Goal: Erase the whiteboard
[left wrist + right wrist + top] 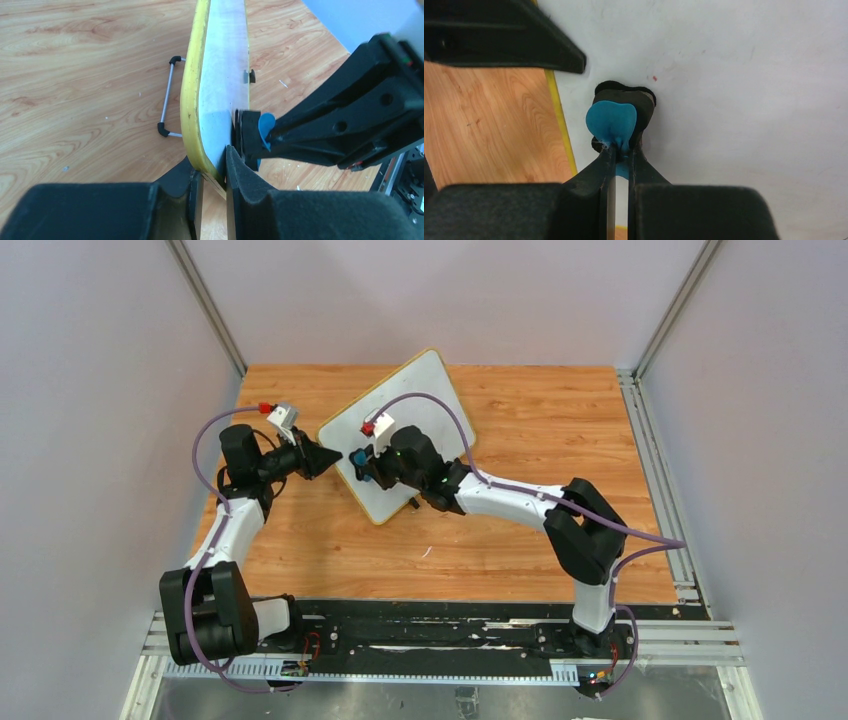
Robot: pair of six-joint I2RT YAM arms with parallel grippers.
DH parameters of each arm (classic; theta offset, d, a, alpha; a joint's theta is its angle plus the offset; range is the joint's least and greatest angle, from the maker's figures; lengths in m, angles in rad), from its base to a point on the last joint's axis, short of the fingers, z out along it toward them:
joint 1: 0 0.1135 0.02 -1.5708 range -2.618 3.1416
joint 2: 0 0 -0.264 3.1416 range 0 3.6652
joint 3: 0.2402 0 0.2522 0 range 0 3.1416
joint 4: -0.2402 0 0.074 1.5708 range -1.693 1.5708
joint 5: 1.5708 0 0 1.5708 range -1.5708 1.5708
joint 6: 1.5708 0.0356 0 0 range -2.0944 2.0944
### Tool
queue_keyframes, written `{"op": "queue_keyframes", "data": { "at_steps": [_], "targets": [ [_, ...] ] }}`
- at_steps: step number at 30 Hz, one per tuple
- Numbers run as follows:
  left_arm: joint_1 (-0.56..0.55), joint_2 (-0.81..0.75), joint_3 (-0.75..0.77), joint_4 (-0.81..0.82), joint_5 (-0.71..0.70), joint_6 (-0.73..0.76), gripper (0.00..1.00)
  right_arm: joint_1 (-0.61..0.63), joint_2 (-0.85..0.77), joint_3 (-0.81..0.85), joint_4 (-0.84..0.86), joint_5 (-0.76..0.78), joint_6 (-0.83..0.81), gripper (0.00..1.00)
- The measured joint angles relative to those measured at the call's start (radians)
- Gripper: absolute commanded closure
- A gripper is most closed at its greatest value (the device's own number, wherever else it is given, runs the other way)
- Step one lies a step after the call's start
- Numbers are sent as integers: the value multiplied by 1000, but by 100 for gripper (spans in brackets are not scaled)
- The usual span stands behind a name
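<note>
Your left gripper [212,172] was clamped on the yellow rim of the large white rounded-corner whiteboard [425,390], which sat askew toward the far middle of the light wooden table [560,420]; your right gripper [620,150] was pinched tight on a small blue eraser [610,120], its black pad against the board's white face.
</note>
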State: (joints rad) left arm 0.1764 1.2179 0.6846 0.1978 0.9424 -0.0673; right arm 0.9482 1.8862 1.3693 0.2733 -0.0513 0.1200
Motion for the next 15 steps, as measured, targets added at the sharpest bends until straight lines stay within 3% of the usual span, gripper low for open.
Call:
{"op": "queue_keyframes", "data": {
  "at_steps": [15],
  "targets": [
    [-2,-1,0,9,17,5,100,14,-36,-137,-27,49,2,99]
  ]
}}
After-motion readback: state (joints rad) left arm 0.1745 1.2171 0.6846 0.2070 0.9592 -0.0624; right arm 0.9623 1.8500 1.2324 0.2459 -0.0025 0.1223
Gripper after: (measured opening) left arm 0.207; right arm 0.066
